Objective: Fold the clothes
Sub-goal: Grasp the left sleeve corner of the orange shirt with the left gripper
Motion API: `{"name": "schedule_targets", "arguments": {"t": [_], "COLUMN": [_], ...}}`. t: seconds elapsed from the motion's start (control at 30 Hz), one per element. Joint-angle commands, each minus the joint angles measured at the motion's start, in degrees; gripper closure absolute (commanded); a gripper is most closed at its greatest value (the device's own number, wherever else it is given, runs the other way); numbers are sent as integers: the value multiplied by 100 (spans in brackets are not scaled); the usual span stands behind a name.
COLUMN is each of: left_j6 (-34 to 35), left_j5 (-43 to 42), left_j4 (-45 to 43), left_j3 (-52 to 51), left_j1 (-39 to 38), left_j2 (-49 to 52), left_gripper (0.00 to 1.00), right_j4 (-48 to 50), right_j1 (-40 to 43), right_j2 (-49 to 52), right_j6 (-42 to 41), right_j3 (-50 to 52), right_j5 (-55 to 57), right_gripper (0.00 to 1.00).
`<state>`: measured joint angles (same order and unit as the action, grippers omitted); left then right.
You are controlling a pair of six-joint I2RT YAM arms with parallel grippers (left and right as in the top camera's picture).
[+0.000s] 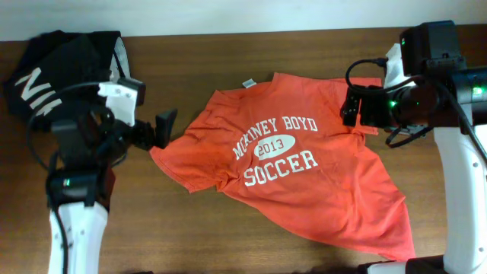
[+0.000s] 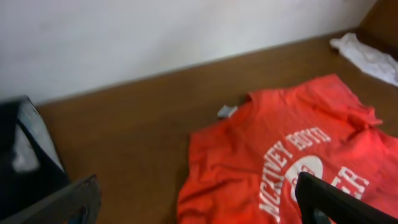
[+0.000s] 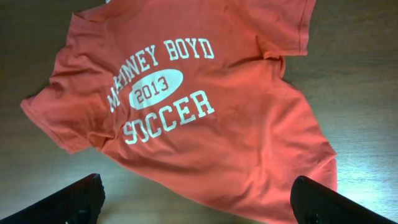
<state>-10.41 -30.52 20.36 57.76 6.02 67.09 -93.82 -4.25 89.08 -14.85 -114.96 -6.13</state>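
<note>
Flanking the red-orange T-shirt (image 1: 304, 175), laid print-up but rumpled and askew mid-surface (image 1: 190, 236): left fingers (image 2: 329, 199) parted wide beside one sleeve, right fingers (image 3: 336, 205) parted equally wide over the opposite shoulder, gripping nothing. Looks like a stance at opposite edges for pulling the cloth flat before any fold. Heaped aside in the far left corner, a black garment (image 1: 53, 68) (a white garment (image 2: 367, 56) likewise, beyond the shirt), presumably awaiting a turn.

overhead, the light is even and fairly bright, with soft shadows edging the t-shirt (image 1: 304, 175) on the table (image 1: 190, 236). my left wrist view is hazy, the wall (image 2: 155, 37) washed pale. my right wrist view is dimmer, my fingers (image 3: 68, 202) dark blurs.
</note>
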Motion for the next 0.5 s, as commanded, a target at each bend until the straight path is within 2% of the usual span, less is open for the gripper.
{"name": "schedule_targets", "arguments": {"t": [0.0, 0.13, 0.3, 0.4, 0.47], "left_j6": [437, 439, 435, 487, 857], "left_j5": [2, 1108, 1252, 1998, 2769], "left_j4": [874, 2146, 2223, 2321, 2459], "left_j3": [612, 1504, 1624, 1622, 1624], "left_j1": [98, 37, -28, -28, -11], "left_j2": [1034, 2109, 2796, 3077, 3250], "left_gripper": [1, 1, 1, 1, 1], "right_j4": [-52, -304, -350, -350, -345], "right_j1": [15, 15, 15, 15, 15], "right_j2": [-295, -654, -1062, -1126, -1115], "right_j6": [-33, -686, -815, -811, -811], "right_j3": [-33, -33, 258, 555, 728], "right_j5": [2, 868, 1093, 1093, 1093], "right_gripper": [1, 1, 1, 1, 1]}}
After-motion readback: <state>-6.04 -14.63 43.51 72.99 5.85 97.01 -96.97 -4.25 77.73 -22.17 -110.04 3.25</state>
